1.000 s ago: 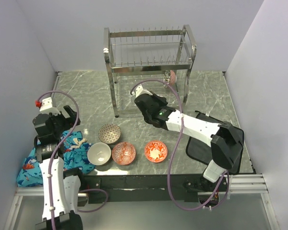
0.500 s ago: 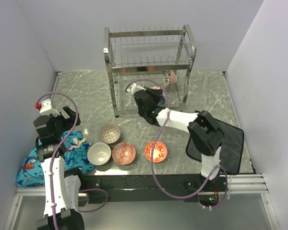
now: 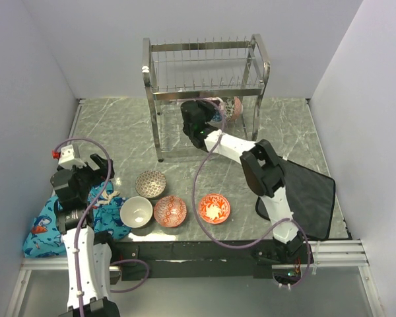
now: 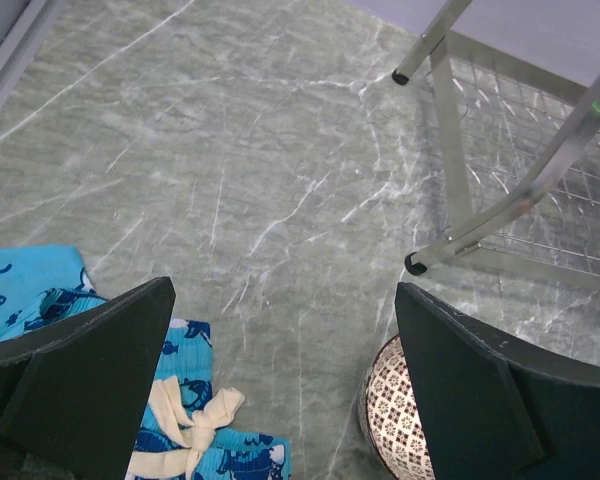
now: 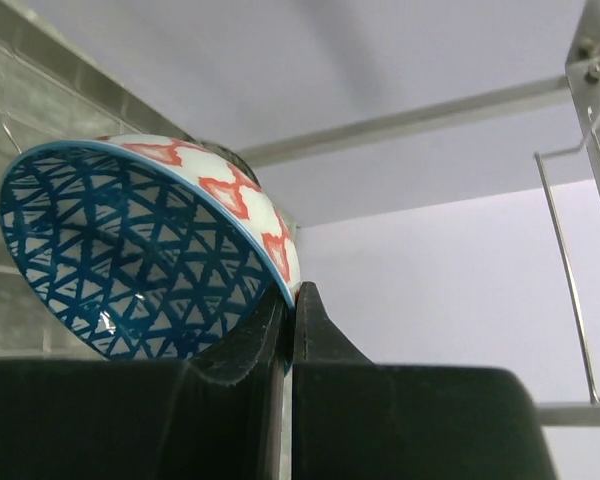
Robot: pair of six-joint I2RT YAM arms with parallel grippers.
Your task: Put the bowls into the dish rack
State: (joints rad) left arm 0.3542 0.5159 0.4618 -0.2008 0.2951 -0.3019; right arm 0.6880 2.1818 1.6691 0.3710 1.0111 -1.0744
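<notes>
Well under the dish rack's (image 3: pixel 201 45) upper tier, upper centre of the top view, the blue bowl (image 5: pixel 140 260) stands tilted on edge. It lies just right of the right gripper (image 5: pixel 288 310), which pinches its rim. Just right, a pinkish bowl (image 3: pixel 236 105) crowds the slot. Lower centre sit four more bowls (image 3: pixel 170 211), the left gripper (image 4: pixel 283 290) spread wide beside them.

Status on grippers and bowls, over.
Left gripper open, empty. Right gripper shut on blue bowl, under dish rack top tier. Pinkish bowl racked alongside. Four bowls waiting.
</notes>
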